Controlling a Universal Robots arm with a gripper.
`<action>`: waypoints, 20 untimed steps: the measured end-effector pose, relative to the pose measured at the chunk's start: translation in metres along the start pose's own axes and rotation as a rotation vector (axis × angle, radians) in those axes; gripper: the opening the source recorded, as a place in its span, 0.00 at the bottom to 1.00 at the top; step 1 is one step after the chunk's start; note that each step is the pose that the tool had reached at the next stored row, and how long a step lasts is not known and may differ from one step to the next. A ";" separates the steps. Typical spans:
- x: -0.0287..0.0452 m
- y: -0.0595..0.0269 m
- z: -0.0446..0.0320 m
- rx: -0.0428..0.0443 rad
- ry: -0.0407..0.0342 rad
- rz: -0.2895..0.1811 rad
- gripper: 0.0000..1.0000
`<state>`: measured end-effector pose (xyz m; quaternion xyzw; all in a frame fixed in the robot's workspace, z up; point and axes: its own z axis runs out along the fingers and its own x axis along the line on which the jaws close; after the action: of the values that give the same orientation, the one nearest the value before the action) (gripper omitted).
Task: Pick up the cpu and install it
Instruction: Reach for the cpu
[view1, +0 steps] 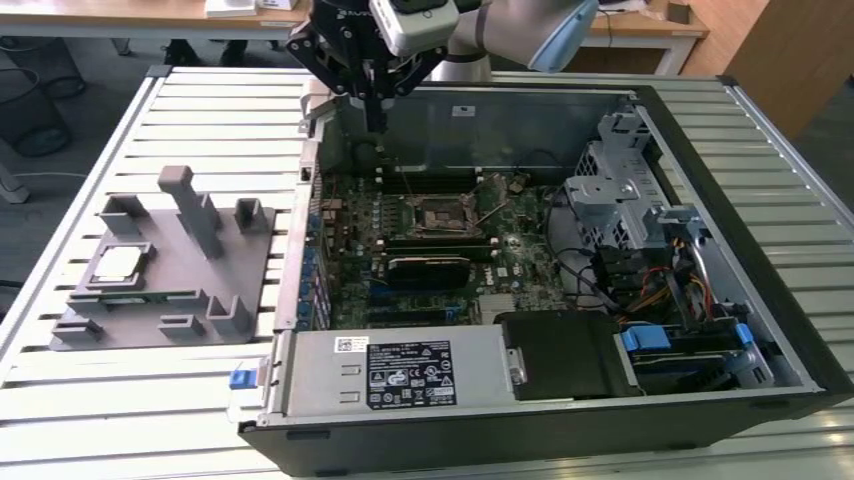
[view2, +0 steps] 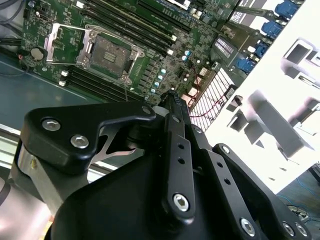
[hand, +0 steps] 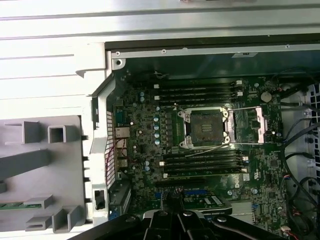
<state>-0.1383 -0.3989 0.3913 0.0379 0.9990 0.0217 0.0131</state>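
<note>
The end effector (view1: 378, 120) hung high in the exterior view, over the far left corner of the open computer case (view1: 534, 430). Its fingers (view2: 174, 130) were pressed together, a single dark bar in the second wrist view, with nothing between them.

And the cpu (view1: 118, 263)? It sat well apart from the arm, at the exterior view's left, about midway down. It was a small flat square with a pale, shiny silver-grey top, lying face up in a shallow seat of the grey plastic tray (view1: 160, 310). Its edge colour was too small to make out. Upright grey posts (view1: 194, 210) stood just beside it, toward the case. The tray rested on the white slatted table (view1: 200, 110), right alongside the left wall of the case.

Inside the case lay the green motherboard (view1: 344, 235), and near its middle sat the cpu socket (view1: 437, 215). The first wrist view looked straight down on that socket (hand: 206, 127): square, dark and bare, with its metal retaining frame (hand: 245, 127) swung open to one side and thin wire levers raised. Long black memory slots lay on both sides of it. In the second wrist view the socket (view2: 107, 50) lay beyond the fingertips, not touched.

So the cpu was not yet picked up, and the socket was open.
</note>
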 end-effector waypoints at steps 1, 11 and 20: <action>0.0003 0.0000 0.0000 0.0000 0.0000 0.000 0.11; 0.0037 -0.0003 0.0003 0.0000 0.0000 0.000 0.11; 0.0068 -0.0006 0.0006 0.0001 0.0000 0.000 0.11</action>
<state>-0.1452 -0.3989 0.3905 0.0379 0.9990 0.0217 0.0131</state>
